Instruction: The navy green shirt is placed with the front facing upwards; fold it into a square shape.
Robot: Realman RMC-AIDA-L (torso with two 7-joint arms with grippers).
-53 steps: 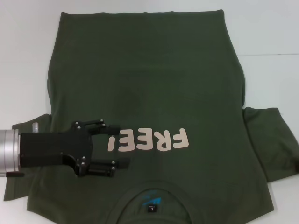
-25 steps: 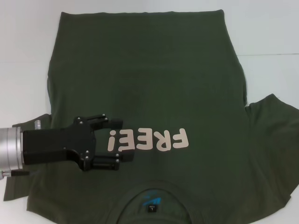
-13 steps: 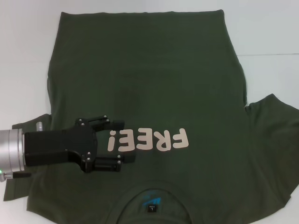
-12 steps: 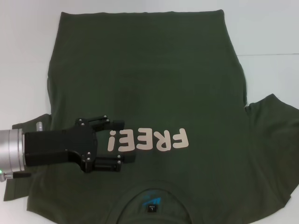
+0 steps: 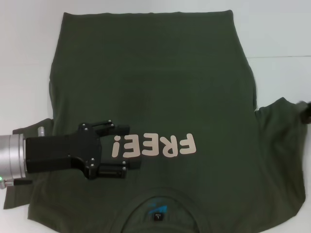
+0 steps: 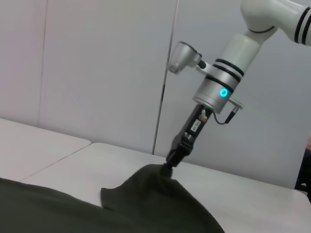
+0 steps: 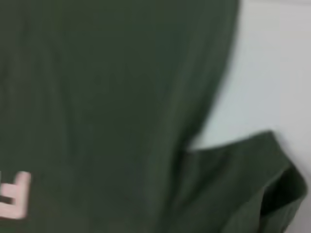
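The navy green shirt (image 5: 155,82) lies flat on the white table (image 5: 24,58), front up, with the pink "FREE!" lettering (image 5: 155,145) and the blue collar label (image 5: 156,209) near the front edge. My left gripper (image 5: 127,148) is open and hovers low over the shirt's chest beside the "!". My right gripper (image 5: 305,110) shows only at the far right edge, at the right sleeve (image 5: 284,145). In the left wrist view the right gripper (image 6: 168,169) is shut on the sleeve (image 6: 155,189) and holds its tip raised. The right wrist view shows the shirt body (image 7: 97,97) and the sleeve (image 7: 243,194).
The left sleeve (image 5: 29,145) lies partly under my left arm. Bare white table (image 7: 277,73) lies to the right of the shirt and along the far edge. A grey wall (image 6: 97,73) stands behind the table.
The right sleeve, lying flat 2.1 s ago, has been lifted. The right gripper's tip has come into sight at the right edge. The left gripper has barely shifted.
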